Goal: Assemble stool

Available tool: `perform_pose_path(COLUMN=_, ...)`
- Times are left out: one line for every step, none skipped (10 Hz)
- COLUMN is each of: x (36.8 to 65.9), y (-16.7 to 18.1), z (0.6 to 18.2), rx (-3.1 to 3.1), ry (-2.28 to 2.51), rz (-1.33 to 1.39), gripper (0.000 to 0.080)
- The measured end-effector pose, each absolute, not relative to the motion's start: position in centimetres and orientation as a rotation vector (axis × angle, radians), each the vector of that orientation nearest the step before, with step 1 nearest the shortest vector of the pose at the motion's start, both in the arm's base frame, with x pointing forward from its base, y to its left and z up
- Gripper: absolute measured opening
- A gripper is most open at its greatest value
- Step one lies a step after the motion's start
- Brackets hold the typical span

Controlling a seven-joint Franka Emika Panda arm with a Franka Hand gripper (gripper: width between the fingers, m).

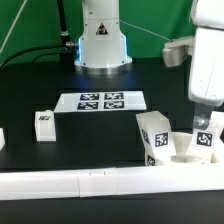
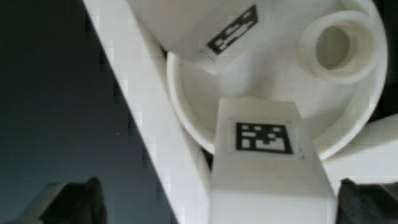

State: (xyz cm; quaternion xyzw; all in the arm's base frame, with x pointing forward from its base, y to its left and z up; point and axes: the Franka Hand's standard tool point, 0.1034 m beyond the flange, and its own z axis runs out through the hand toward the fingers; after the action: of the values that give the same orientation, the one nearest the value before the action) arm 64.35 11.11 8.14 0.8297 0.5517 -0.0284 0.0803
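The round white seat disc (image 2: 294, 85) shows in the wrist view with a round recess (image 2: 334, 45). A white blocky leg (image 2: 267, 150) with a square tag stands on it, between my fingers. My gripper (image 2: 222, 205) is open, with one dark finger (image 2: 71, 205) well away from the leg and the other close beside it. In the exterior view my gripper (image 1: 204, 128) is down over this leg (image 1: 206, 142) at the right front. A second leg (image 1: 155, 135) stands upright beside it. A third leg (image 1: 44, 123) lies at the left.
The marker board (image 1: 100, 101) lies in the middle of the black table. A long white rail (image 1: 80, 181) runs along the front edge, right next to the seat, and it also shows in the wrist view (image 2: 151, 120). Another white part (image 1: 2, 137) sits at the far left edge.
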Motion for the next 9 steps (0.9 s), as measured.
perform_pose_path(x=64.19, y=11.14, z=7.4, rx=2.482, ry=1.65, rz=-0.098, gripper=0.0649)
perform_pose_path(x=64.07, y=11.37, z=6.94, rx=2.491, ry=1.64, rz=-0.101, gripper=0.0649)
perform_pose_path(x=63.95, y=11.77, z=6.57, rx=2.507, ry=1.617, rz=-0.096, gripper=0.0649)
perform_pose_path(x=63.91, y=11.79, z=6.51, rx=2.516, ry=1.604, rz=-0.096, gripper=0.0649)
perform_pose_path(x=63.95, y=11.61, z=6.52, rx=2.518, ry=1.6, rz=-0.096, gripper=0.0645)
perform_pose_path(x=63.96, y=11.56, z=6.51, rx=2.533, ry=1.575, rz=-0.094, gripper=0.0645)
perform_pose_path(x=63.96, y=11.52, z=6.51, rx=2.546, ry=1.554, rz=-0.093, gripper=0.049)
perform_pose_path(x=63.95, y=11.43, z=6.5, rx=2.547, ry=1.552, rz=-0.094, gripper=0.0337)
perform_pose_path(x=63.95, y=11.42, z=6.5, rx=2.59, ry=1.476, rz=-0.087, gripper=0.0337)
